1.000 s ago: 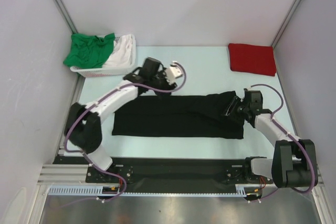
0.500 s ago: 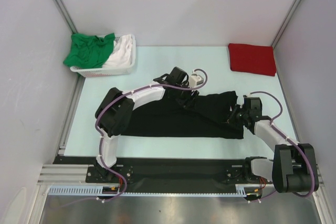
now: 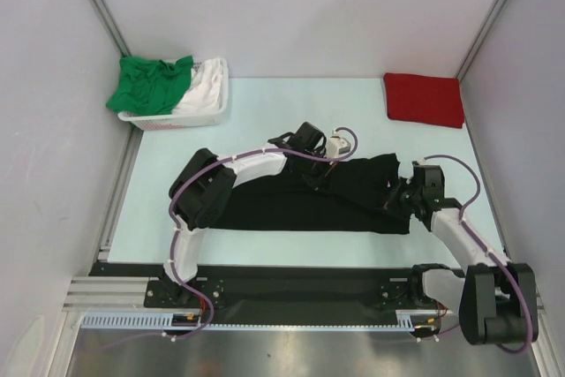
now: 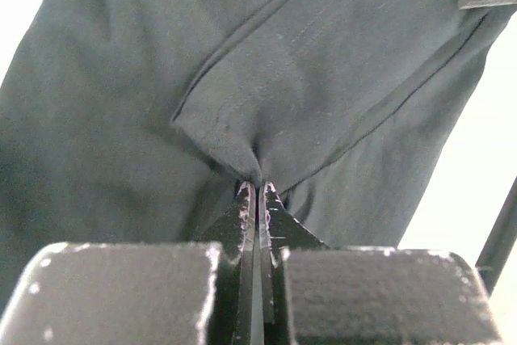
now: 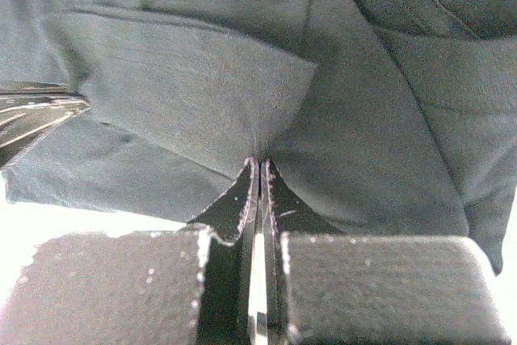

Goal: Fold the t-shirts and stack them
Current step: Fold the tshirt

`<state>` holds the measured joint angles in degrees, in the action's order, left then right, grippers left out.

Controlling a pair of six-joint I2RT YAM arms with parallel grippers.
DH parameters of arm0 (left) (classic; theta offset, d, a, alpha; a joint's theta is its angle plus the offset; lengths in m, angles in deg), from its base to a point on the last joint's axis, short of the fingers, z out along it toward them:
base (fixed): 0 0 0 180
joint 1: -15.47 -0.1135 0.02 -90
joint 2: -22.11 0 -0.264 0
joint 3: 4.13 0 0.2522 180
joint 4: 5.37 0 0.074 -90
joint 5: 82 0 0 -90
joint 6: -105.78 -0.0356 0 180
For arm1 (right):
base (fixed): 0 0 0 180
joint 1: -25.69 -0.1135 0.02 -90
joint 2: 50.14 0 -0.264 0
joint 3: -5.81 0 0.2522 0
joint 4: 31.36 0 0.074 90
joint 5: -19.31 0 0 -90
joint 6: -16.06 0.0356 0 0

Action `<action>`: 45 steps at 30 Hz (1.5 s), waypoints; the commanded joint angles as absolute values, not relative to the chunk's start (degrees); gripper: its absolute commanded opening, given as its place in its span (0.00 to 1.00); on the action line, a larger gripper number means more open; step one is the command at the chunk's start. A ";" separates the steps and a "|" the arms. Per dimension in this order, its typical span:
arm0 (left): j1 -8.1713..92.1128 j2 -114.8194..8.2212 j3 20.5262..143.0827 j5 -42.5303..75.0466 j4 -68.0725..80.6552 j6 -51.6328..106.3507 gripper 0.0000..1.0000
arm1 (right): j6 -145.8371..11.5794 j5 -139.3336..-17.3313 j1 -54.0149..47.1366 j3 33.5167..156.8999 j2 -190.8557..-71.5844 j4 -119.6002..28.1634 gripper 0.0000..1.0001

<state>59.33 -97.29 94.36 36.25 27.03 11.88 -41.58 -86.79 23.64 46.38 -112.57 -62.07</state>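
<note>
The left gripper (image 4: 257,189) is closed on a pinched fold of the black t-shirt (image 3: 300,207) (spread across the desk (image 3: 265,112)); the right gripper (image 5: 260,169) clamps another fold.

Spread t-shirt (image 3: 353,200) centre; folded t-shirt (image 3: 424,100) far right; basket (image 3: 177,121) far left.

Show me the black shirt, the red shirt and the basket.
black shirt (image 3: 291,207), top view, middle of its cloth
red shirt (image 3: 424,100), top view, centre of the fold
basket (image 3: 177,121), top view, front wall
</note>
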 commanded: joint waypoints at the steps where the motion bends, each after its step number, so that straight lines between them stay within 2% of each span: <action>1: 59.24 -89.80 92.00 35.33 25.02 8.40 0.00 | -42.48 -84.14 22.96 49.46 -106.66 -69.63 0.00; 7: 59.24 -90.48 89.88 34.27 25.71 5.85 0.00 | -38.97 -85.37 22.17 45.51 -103.58 -69.04 0.00; 10: 59.24 -92.06 90.05 34.36 25.88 5.94 0.00 | -37.65 -85.28 22.17 44.10 -105.06 -66.22 0.04; 13: 59.24 -93.55 90.32 34.36 26.50 5.59 0.00 | -37.73 -85.28 22.70 44.01 -107.35 -65.78 0.19; 14: 59.15 -93.64 90.41 34.10 26.67 5.06 0.04 | -38.08 -85.11 22.96 44.01 -107.70 -65.95 0.35; 15: 59.15 -94.17 90.58 33.84 26.76 4.80 0.08 | -38.43 -84.93 23.31 44.09 -107.79 -66.30 0.39; 17: 59.24 -94.52 91.63 32.78 27.73 3.92 0.23 | -39.22 -84.40 24.80 44.97 -106.75 -66.66 0.42; 21: 59.15 -93.65 94.27 32.69 30.01 2.60 0.39 | -40.54 -83.70 25.25 48.04 -105.34 -66.48 0.46; 22: 58.89 -92.25 95.06 32.87 30.89 2.16 0.43 | -40.81 -82.92 25.25 48.75 -105.68 -66.39 0.45; 24: 58.54 -90.58 95.33 33.31 31.33 1.89 0.60 | -41.07 -81.95 27.53 50.68 -107.78 -64.39 0.46; 25: 57.93 -88.65 95.33 33.57 31.42 1.81 0.70 | -41.68 -81.42 27.97 51.30 -108.75 -63.41 0.46; 26: 57.57 -87.85 95.33 33.75 32.03 0.85 0.88 | -41.95 -80.81 28.76 52.17 -109.98 -62.45 0.46; 32: 52.13 -80.66 92.26 33.58 34.42 0.13 0.91 | -44.58 -80.18 30.61 58.77 -124.04 -52.70 0.48; 39: 41.59 -76.51 82.95 12.41 31.52 -0.66 0.88 | -45.12 -82.82 30.96 64.75 -137.32 -48.20 0.43; 42: 35.70 -75.89 78.29 9.23 30.20 -0.92 0.88 | -44.50 -83.87 30.96 64.93 -139.96 -46.45 0.34; 43: 32.90 -75.89 76.62 8.18 29.67 -1.27 0.88 | -44.33 -84.05 31.05 64.93 -140.57 -46.18 0.25; 45: 30.51 -76.07 75.21 5.63 27.92 -1.80 0.88 | -44.15 -84.05 31.05 65.01 -141.98 -46.44 0.15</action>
